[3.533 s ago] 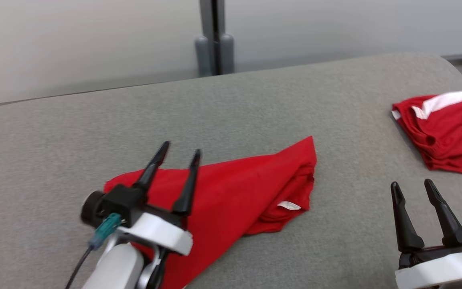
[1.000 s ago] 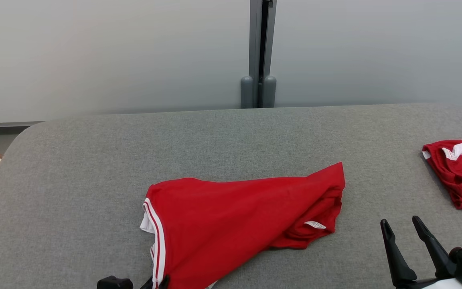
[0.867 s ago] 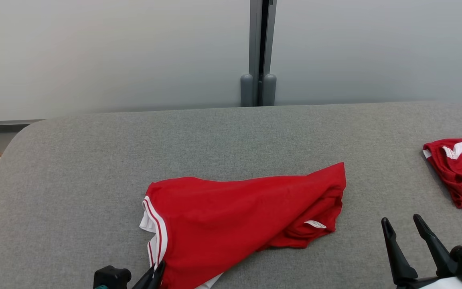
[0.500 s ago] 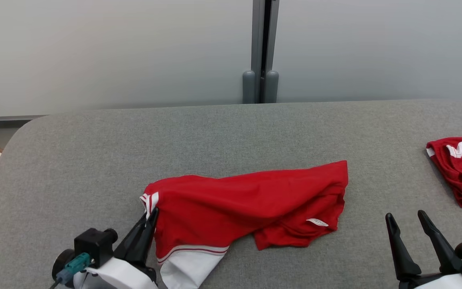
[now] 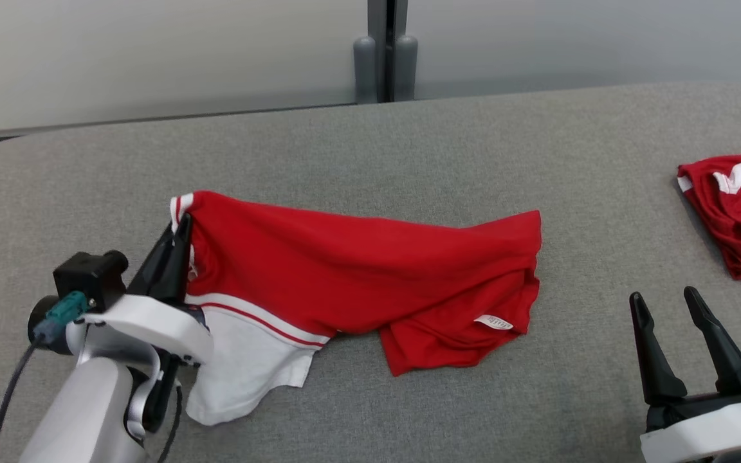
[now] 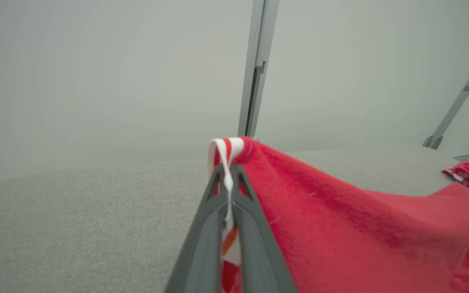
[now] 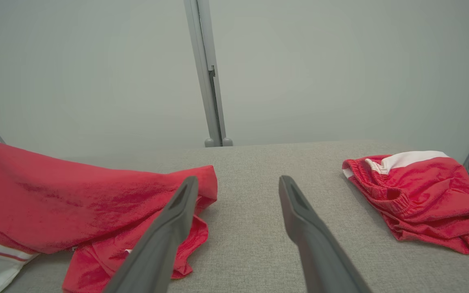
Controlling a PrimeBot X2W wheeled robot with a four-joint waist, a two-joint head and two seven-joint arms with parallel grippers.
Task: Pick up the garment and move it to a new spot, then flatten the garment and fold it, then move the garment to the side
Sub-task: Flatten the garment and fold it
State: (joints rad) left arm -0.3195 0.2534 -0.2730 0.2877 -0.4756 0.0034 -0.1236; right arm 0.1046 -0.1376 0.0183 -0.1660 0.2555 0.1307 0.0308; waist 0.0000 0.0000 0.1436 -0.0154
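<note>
**Red garment point(image 5: 357, 270), mid-table point(image 5: 409, 148)**

Label unreadable. The lower edge is partly hidden behind the left arm. Spare red garment point(image 5: 740, 212) cut off at right. Table grey, fabric-covered; pale wall point(image 5: 152, 51) and grey post point(image 5: 383, 45) behind. Left end effector point(image 5: 181, 225) clenched on the striped corner, held raised. Right end effector point(image 5: 663, 294) released, empty, front right.

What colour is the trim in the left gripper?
White trim with red stripes, in the left gripper; clearest in the left wrist view.

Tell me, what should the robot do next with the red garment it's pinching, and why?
Probably open the left gripper and let the edge down onto the table: it is shut on the striped edge of the red garment, and most of the cloth already lies there.
</note>
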